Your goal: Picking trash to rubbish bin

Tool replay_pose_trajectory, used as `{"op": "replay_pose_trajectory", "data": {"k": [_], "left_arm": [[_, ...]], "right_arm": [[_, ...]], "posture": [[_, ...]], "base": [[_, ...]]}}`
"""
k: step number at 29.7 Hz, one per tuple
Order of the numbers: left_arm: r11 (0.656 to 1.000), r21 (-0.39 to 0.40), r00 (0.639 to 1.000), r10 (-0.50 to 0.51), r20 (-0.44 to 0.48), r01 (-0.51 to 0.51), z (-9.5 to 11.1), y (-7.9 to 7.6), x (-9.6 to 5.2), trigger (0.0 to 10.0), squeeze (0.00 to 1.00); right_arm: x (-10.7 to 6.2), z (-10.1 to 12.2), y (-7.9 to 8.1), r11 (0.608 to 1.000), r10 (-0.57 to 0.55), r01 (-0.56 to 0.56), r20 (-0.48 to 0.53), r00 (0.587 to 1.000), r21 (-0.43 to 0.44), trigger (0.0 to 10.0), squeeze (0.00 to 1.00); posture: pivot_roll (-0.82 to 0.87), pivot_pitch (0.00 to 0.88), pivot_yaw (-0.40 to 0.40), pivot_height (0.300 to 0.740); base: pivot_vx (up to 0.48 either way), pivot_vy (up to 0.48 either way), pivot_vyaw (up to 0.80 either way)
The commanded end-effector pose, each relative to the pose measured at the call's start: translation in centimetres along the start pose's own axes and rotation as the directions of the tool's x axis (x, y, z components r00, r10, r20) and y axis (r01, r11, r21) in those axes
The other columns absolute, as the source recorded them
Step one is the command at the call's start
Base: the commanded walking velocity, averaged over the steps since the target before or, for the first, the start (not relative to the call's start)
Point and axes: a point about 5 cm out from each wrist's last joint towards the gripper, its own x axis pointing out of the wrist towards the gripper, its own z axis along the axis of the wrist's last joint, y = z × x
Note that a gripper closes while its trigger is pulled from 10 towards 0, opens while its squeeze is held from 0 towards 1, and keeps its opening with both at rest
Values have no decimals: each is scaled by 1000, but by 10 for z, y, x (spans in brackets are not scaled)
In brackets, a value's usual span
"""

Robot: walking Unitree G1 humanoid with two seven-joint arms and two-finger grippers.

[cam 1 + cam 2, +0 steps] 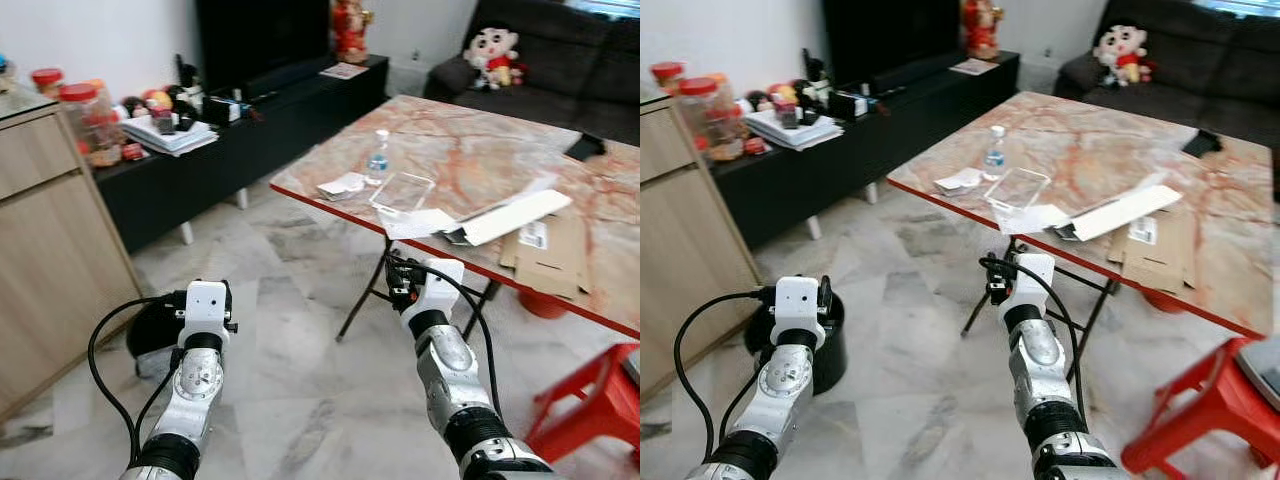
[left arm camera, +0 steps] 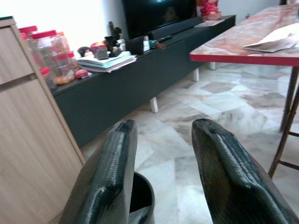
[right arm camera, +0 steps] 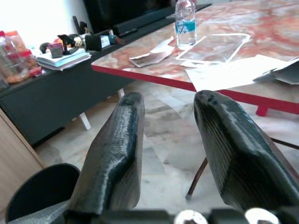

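**Marble-floored living room, robot facing a littered table**

Grey-veined marble floor [image 1: 290, 330] fills the lower middle of the head views, with the trash sitting on a pink marble-patterned table [image 1: 480, 150] at centre right. Near the table's front edge lie a crumpled paper scrap [image 1: 342, 186], a small water bottle [image 1: 377, 158] standing upright just beside it, and a clear plastic tray [image 1: 402, 191] next to the bottle. Right of these, white sheets of paper [image 1: 420, 222] overhang the red table rim, and flattened cardboard [image 1: 545, 250] rests further right.

A black rubbish bin [image 1: 828, 340] stands on the floor at lower left, partly hidden behind the left arm and close to a light wooden cabinet [image 1: 50, 260].

The left gripper [image 2: 161, 140] is raised over the floor near the bin, its two black fingers parted with nothing between them. The right gripper [image 3: 168, 112] is held up in front of the table's edge, fingers likewise spread and empty, pointing toward the bottle and tray.

Along the upper left runs a low black TV bench [image 1: 250, 120] carrying stacked papers [image 1: 170, 135] and red-lidded jars [image 1: 85, 120]. A dark sofa [image 1: 560, 60] with a cartoon plush doll [image 1: 493, 52] occupies the upper right, and a red plastic stool [image 1: 600, 400] stands at lower right.
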Motion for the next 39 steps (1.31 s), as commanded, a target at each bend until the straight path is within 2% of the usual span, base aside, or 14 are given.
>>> {"op": "replay_pose_trajectory", "data": {"k": [1, 28, 30, 33, 39], "left_arm": [[1000, 7, 1000, 15, -9, -15, -1, 4, 0, 10000, 0], [999, 10, 999, 32, -5, -32, 6, 5, 7, 10000, 0], [999, 32, 1000, 25, -1, -25, 7, 3, 8, 10000, 0], [999, 19, 1000, 28, -5, -28, 7, 3, 8, 10000, 0], [1000, 13, 1000, 29, -9, -29, 6, 3, 8, 10000, 0]], "right_arm": [[1, 0, 1, 1000, 0, 0, -11, 1000, -1, 10000, 0], [3, -1, 12, 1000, 20, -20, -23, 1000, 3, 10000, 0], [4, -1, 12, 1000, 18, -18, -23, 1000, 4, 10000, 0], [3, -1, 12, 1000, 18, -18, -23, 1000, 4, 10000, 0], [3, -2, 12, 1000, 19, -18, -25, 1000, 5, 10000, 0]], "posture": [[-30, 0, -30, 740], [-45, 0, -21, 740], [-45, 0, -18, 740], [-44, 0, -18, 740], [-43, 0, -17, 740]], "base": [[0, 0, -800], [0, -40, -800], [0, -426, -800], [0, -480, -800], [0, 0, -800]]}}
